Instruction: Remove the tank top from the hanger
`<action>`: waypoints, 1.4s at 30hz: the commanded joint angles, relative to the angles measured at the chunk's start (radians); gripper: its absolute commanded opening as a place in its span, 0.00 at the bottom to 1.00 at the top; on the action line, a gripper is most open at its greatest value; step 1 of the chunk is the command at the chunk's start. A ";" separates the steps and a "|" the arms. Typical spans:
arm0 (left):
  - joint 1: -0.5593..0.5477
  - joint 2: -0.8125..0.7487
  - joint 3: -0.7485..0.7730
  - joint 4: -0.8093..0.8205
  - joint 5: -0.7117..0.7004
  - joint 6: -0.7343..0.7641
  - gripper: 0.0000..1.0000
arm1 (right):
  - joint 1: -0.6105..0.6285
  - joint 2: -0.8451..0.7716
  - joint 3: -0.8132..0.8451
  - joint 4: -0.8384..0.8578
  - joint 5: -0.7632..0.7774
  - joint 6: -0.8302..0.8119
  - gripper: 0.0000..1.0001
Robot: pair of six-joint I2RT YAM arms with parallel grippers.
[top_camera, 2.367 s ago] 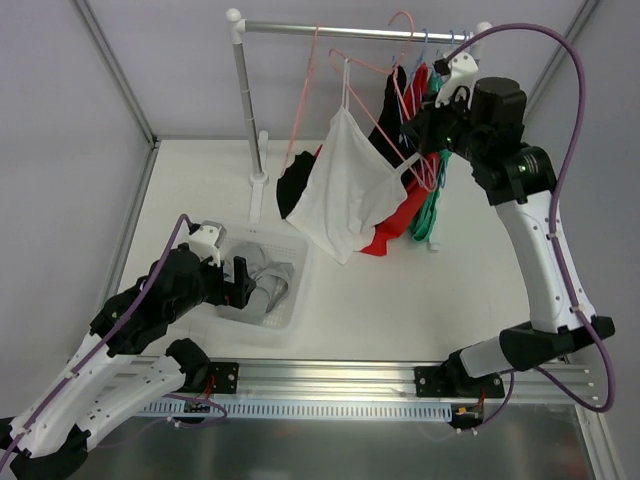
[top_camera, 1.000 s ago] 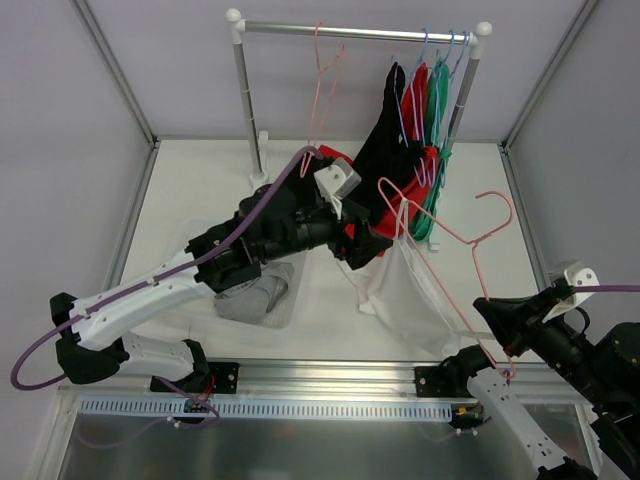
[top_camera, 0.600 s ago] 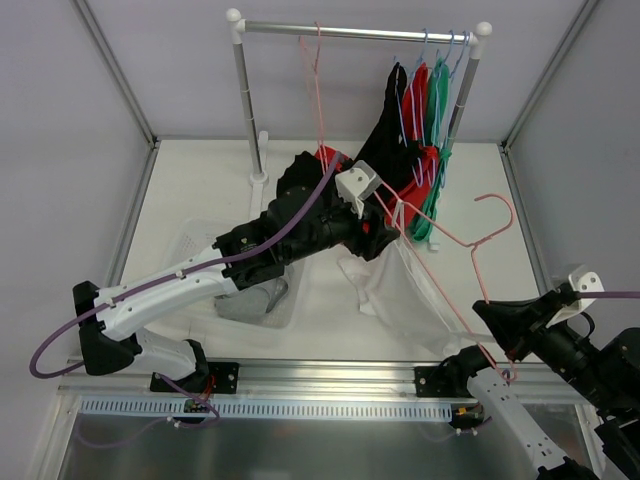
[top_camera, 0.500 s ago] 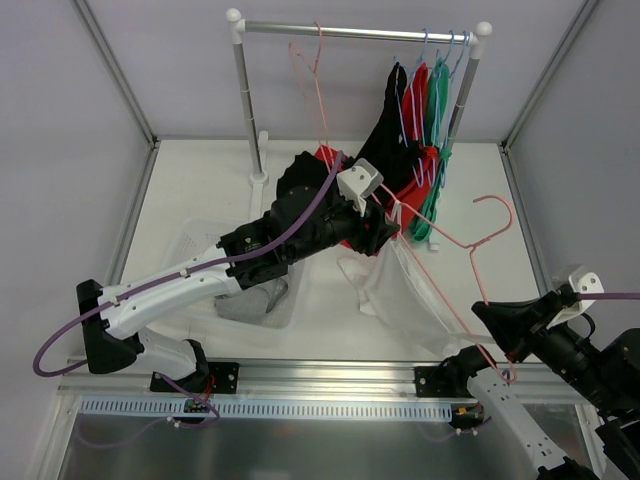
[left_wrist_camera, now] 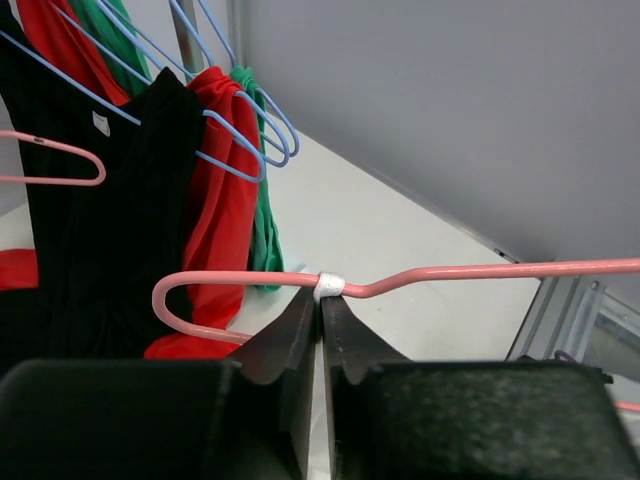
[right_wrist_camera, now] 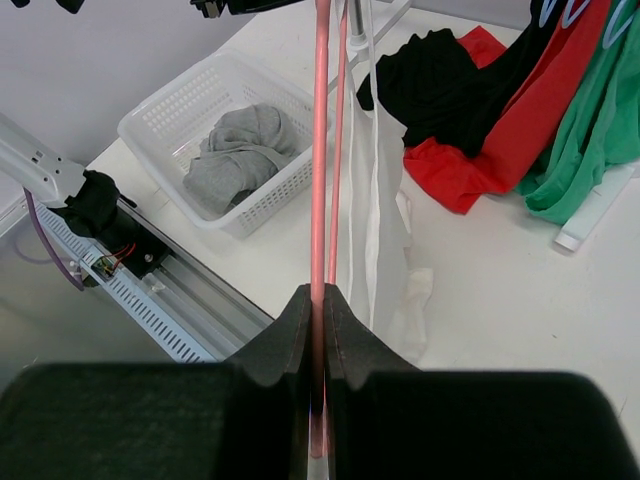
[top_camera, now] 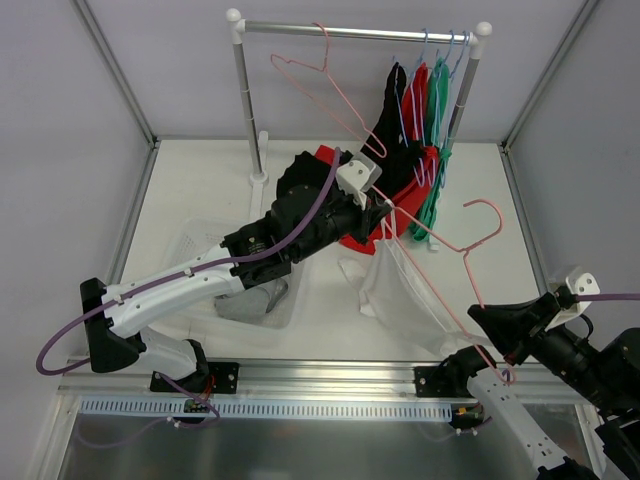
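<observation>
The white tank top point(top_camera: 398, 285) droops from a pink hanger point(top_camera: 440, 245) held slanted over the middle of the table. One thin white strap point(left_wrist_camera: 330, 286) loops over the hanger wire point(left_wrist_camera: 480, 272). My left gripper point(top_camera: 386, 209) reaches in from the left, and its jaws point(left_wrist_camera: 322, 300) are shut right under that strap, pinching it at the tips. My right gripper point(top_camera: 483, 322) is at the near right, shut on the pink hanger wire point(right_wrist_camera: 321, 180). In the right wrist view the tank top point(right_wrist_camera: 385, 230) hangs beside the wire, its hem on the table.
A clothes rack point(top_camera: 350, 32) stands at the back with an empty pink hanger point(top_camera: 320, 75) and black, red and green garments point(top_camera: 415, 110) on blue hangers. Black and red clothes point(top_camera: 310, 175) lie under it. A white basket point(top_camera: 195, 240) with grey clothes point(right_wrist_camera: 240, 150) stands left.
My left gripper has closed on the strap at the hanger's upper end after coming up and across from the basket. The empty pink hanger on the rod has swung. The right arm has carried the hanger from the rack to the near right.
</observation>
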 commanded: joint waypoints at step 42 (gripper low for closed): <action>0.051 -0.261 -0.408 0.151 0.624 -0.175 0.00 | -0.001 -0.054 -0.806 2.011 0.110 0.363 0.00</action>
